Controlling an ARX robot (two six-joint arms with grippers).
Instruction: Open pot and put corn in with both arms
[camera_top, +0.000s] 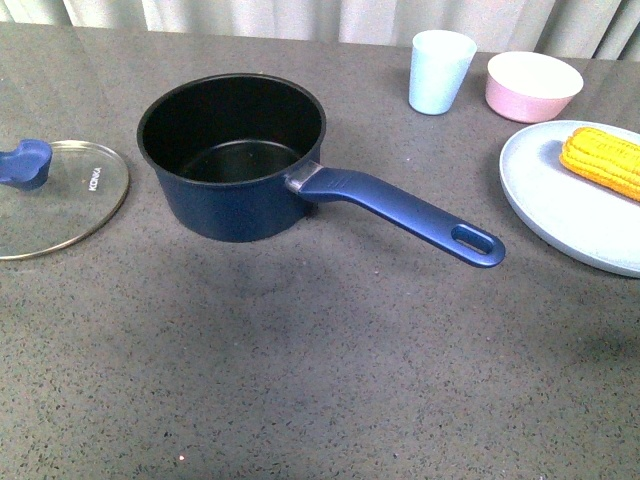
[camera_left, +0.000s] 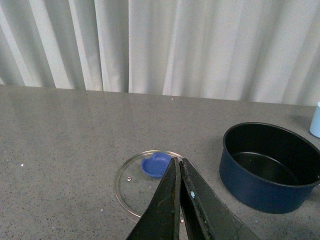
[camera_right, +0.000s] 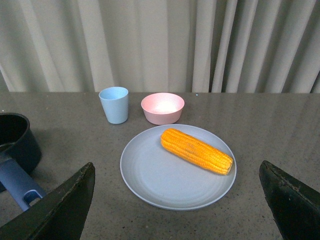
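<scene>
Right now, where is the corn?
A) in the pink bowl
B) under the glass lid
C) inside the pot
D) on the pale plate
D: the corn lies on the plate, while the pot stands open with nothing inside.

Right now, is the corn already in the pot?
No, the corn lies on the pale plate, and the pot stands open with nothing inside.
</scene>
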